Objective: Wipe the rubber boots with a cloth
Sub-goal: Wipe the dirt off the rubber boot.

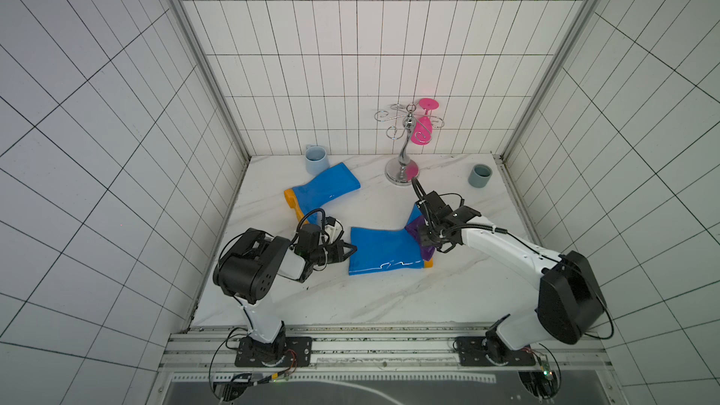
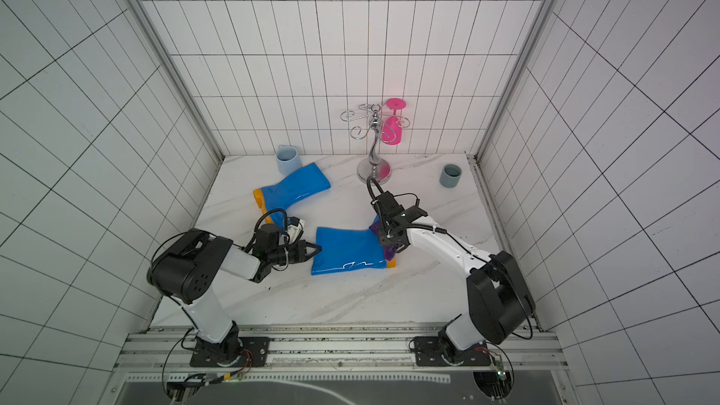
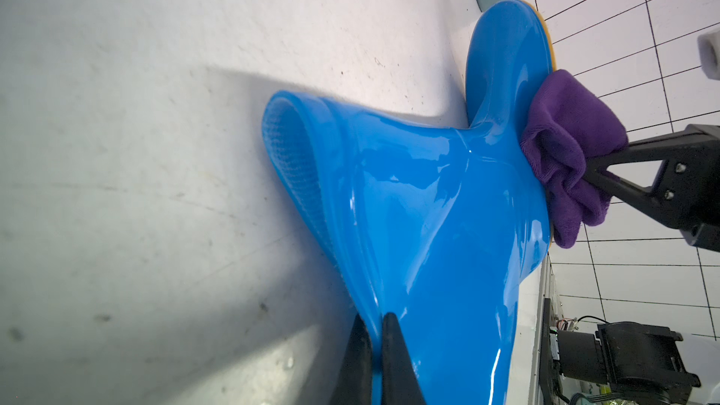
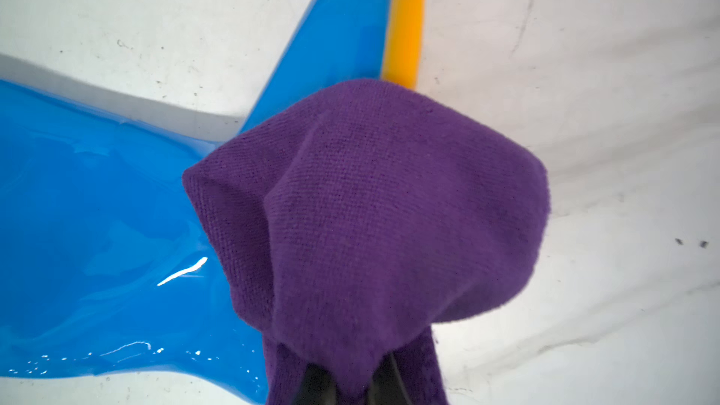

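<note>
One of the rubber boots (image 1: 383,251) lies on its side mid-table, glossy blue with an orange sole (image 4: 403,21). My left gripper (image 3: 376,319) is shut on the rim of its shaft, the blue rubber pinched between the fingers. The purple cloth (image 4: 370,208) is bunched in my right gripper (image 4: 350,379), which is shut on it. The cloth presses against the boot's foot by the heel (image 3: 565,142). The other boot (image 1: 323,190) lies further back on the left, untouched.
A pale blue mug (image 1: 315,159) stands at the back left beside the far boot. At the back centre, a chrome stand (image 1: 403,157) holds a pink glass (image 1: 422,130). A grey-blue cup (image 1: 480,176) sits back right. Tiled walls close three sides.
</note>
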Tool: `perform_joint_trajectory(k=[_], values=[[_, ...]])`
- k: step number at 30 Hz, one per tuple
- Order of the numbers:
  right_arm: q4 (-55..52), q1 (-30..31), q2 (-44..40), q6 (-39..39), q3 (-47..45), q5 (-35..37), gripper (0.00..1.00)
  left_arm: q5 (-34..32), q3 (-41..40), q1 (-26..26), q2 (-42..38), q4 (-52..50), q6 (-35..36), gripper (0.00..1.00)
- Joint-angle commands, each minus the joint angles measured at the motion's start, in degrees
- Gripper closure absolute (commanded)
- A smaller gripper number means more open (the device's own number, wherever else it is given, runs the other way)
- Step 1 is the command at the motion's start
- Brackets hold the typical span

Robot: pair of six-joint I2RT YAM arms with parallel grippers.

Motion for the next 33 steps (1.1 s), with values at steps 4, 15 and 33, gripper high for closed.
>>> perform_joint_trajectory(k=[4, 15, 33], values=[[8.5, 4.1, 5.9, 2.6, 1.4, -6.5, 1.00, 0.1, -1.7, -0.9, 2.5, -5.0, 0.1, 1.00], [13.0, 14.1, 21.4, 3.4, 19.3, -13.6, 1.00, 0.1, -1.6, -0.9, 2.7, -5.0, 0.1, 1.00], [14.4, 19.6, 16.7, 10.6, 6.7, -12.1, 1.00, -0.1, -1.7, -0.8, 2.6, -5.1, 0.0, 1.00]])
